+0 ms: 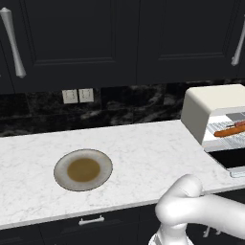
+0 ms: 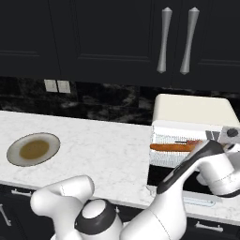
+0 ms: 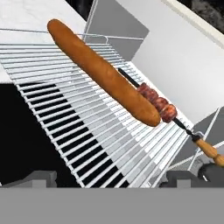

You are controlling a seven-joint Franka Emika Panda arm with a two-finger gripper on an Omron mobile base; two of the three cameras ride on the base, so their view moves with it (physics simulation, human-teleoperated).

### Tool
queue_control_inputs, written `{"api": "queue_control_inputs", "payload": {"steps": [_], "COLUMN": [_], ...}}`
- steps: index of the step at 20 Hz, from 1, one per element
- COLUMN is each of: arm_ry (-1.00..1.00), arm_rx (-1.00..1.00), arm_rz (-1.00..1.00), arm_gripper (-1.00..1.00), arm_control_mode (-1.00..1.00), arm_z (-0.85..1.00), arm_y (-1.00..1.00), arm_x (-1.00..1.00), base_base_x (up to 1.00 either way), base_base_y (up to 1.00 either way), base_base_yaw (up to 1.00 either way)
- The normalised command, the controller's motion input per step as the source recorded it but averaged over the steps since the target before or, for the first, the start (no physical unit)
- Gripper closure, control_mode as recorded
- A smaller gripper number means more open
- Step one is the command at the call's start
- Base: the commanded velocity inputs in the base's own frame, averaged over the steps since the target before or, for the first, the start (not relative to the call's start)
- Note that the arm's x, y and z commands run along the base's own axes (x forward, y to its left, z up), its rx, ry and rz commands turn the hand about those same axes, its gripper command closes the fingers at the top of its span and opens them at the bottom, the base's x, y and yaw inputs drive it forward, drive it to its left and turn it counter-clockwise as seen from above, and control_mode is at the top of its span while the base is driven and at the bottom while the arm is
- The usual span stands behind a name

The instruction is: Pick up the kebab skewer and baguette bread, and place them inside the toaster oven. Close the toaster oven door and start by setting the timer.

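Two foods on the rack: the baguette bread (image 3: 103, 72) and the kebab skewer (image 3: 162, 107) lie side by side on the wire rack (image 3: 87, 131) inside the toaster oven (image 1: 210, 107), touching along the loaf's lower end.
Baguette axis: in the hand view it runs from upper left to lower right; in the right base view it lies across the oven's opening, left to right (image 2: 171, 146).
Skewer axis: nearly parallel to the loaf, on its far side in the hand view, with the yellowish handle end sticking out past the loaf at lower right and a thin dark tip in plain view beside the loaf's middle.
Gripper: the gripper (image 3: 107, 179) hangs just in front of the rack, over the oven's opening.
Jaws: the two dark fingertips (image 3: 37, 178) stand wide apart, holding nothing and touching nothing.
Toaster oven door: the toaster oven door (image 1: 234, 160) hangs folded down, open, at the counter's right end; black glass.
Textures: smooth orange-brown tapered loaf; lumpy reddish-brown meat chunks; silver parallel-wire rack; cream-white rounded oven shell.
Counter: white marbled countertop (image 1: 143, 148) with a round grey plate (image 1: 83, 169), brownish in the centre, well apart from the oven on its left.
Backdrop: black cabinets (image 1: 115, 38) with silver handles above.
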Motion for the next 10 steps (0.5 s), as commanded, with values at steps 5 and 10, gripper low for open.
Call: {"api": "queue_control_inputs", "payload": {"steps": [5, 10], "arm_ry": [0.02, 0.0], "arm_rx": [0.45, 0.35], "arm_rz": [-0.39, -0.4], "arm_gripper": [-1.0, -1.0], "arm_control_mode": [-1.0, -1.0], "arm_z": [-0.01, -0.13], "arm_y": [-0.02, 0.33], "arm_x": [-0.05, -0.39], "base_base_x": [0.0, 0.0], "base_base_y": [0.0, 0.0], "base_base_yaw": [0.0, 0.0]}}
